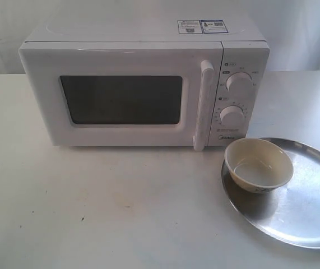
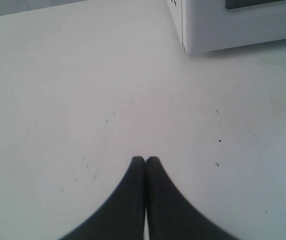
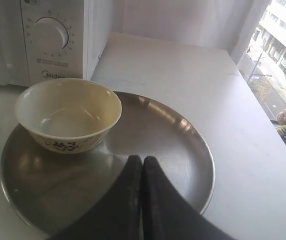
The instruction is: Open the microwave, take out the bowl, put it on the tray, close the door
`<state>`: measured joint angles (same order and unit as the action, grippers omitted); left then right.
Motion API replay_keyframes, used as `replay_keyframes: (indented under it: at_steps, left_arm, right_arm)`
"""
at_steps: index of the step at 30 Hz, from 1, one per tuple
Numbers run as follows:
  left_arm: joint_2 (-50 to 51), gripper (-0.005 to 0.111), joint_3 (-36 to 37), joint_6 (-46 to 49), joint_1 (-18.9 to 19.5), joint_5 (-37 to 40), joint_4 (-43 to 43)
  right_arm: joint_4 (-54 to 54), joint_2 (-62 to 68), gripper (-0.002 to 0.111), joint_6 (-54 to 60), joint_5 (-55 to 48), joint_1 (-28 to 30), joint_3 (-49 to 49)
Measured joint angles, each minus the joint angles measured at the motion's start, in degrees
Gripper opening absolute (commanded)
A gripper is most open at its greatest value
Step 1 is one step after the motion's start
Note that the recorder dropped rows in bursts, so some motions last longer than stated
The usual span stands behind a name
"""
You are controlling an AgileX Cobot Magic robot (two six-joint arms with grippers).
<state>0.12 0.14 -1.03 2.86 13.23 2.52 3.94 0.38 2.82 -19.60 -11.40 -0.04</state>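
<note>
Nearest in the exterior view lies the silver tray (image 1: 311, 213), and the cream bowl (image 1: 258, 165) stands upright and empty on its left part. Behind them the white microwave (image 1: 244, 56) sits on the table (image 1: 92, 207) with the door (image 1: 120, 64) shut flush. No arm shows here.

In the left wrist view the left gripper (image 2: 146, 160) has its fingers pressed together with nothing between them. It is over bare table, near a corner of the microwave.

In the right wrist view the right gripper (image 3: 141, 159) is likewise closed and empty, over the tray and apart from the bowl.

I judge that every step is done: the bowl is out and on the tray, and the door is closed. Nothing seems left.
</note>
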Motion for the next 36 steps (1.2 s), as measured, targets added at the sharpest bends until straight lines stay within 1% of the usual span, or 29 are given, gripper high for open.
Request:
replay_keyframes:
  at_steps: [8, 36]
  left_arm:
    - [0.0, 0.000, 0.0, 0.0, 0.0, 0.0, 0.0]
    - [0.0, 0.000, 0.0, 0.0, 0.0, 0.0, 0.0]
  right_arm:
    - [0.0, 0.0, 0.000, -0.3, 0.0, 2.1, 0.0]
    - [0.0, 0.0, 0.000, -0.4, 0.0, 2.1, 0.0]
